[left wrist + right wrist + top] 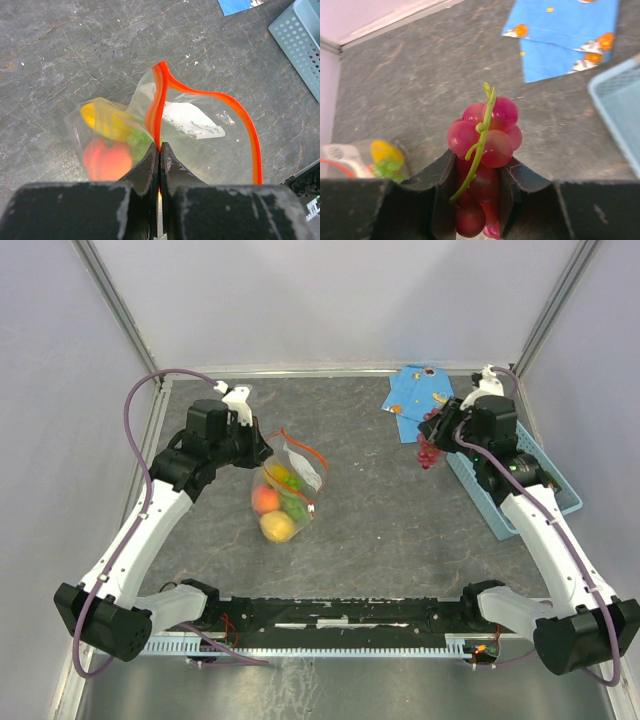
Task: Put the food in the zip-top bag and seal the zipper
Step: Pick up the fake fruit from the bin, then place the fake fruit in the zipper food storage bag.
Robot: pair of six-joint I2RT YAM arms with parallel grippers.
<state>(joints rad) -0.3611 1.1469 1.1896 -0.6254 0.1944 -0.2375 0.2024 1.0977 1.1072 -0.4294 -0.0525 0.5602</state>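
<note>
Clear crinkly zip-top bag (301, 469), 1, mid-table, holds 1 orange-pink peach (265, 500) plus yellow and green fruit (278, 528); left gripper (159, 146) pinches its orange-red zipper strip (160, 90); right gripper (479, 159) clamps 1 purple-red grape bunch (492, 136) near 1 blue patterned cloth (562, 37), 1 light-blue slotted basket (620, 107).

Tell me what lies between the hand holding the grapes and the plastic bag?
Only bare table separates the grapes from the bag, seen in the top view.
</note>
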